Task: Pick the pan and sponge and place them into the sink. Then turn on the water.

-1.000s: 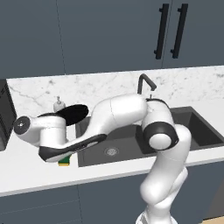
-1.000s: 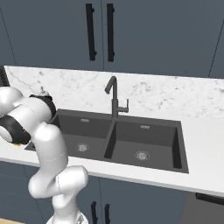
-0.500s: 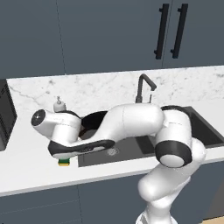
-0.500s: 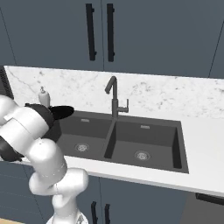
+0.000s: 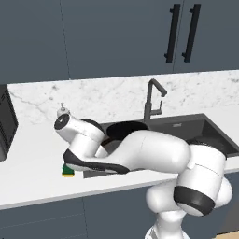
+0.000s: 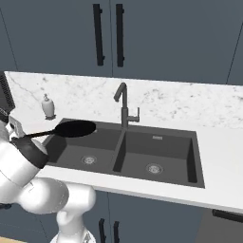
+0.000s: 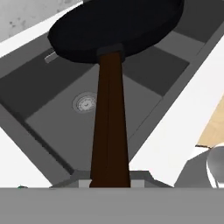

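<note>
Got the pan (image 7: pixel 116 28) by the handle, fingers clamped at frame bottom. Long axis runs straight up-frame, disc hanging over the sink (image 7: pixel 65 113) basin. Just needs lowering.

My white arm stretches left over the dark grey double-basin sink (image 5: pixel 205 128). The round black frying pan (image 5: pixel 125 130) hangs above its left basin. The small green-and-yellow sponge (image 5: pixel 68 171) sits on the white worktop (image 5: pixel 32 163).
</note>
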You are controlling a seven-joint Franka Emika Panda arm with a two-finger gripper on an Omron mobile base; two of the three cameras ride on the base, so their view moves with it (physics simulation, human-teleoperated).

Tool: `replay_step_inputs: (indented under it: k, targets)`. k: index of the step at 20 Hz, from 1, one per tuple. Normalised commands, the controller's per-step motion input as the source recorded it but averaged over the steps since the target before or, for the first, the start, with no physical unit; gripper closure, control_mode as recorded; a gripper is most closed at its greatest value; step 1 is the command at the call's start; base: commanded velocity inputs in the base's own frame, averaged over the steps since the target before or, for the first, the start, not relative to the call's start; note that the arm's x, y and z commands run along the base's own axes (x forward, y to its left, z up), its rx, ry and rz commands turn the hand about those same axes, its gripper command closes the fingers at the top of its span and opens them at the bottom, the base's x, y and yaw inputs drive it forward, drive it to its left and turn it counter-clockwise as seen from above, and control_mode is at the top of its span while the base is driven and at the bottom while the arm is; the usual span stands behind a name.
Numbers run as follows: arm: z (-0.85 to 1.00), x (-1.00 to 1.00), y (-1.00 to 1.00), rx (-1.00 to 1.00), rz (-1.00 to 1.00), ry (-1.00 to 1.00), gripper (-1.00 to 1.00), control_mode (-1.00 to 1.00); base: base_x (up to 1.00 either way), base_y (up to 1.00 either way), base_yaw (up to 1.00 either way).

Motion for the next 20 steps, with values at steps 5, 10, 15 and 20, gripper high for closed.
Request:
replay_step_inputs:
  k: [5,10,15,20]
  targets:
    - [-0.01,0.06,-0.7,0.1,-0.09,0.0,1.0,-1.0,0.0,0.0,0.0]
    - [-0.07,0.25,-0.43,0.08,-0.03,0.01,1.0,-1.0,0.0,0.0,0.0]
    - [-0.21,0.27,-0.12,0.02,0.0,0.05,1.0,-1.0,0.0,0.0,0.0]
    - [-0.21,0.19,0.27,0.0,0.0,0.06,1.0,-1.0,0.0,0.0,0.0]
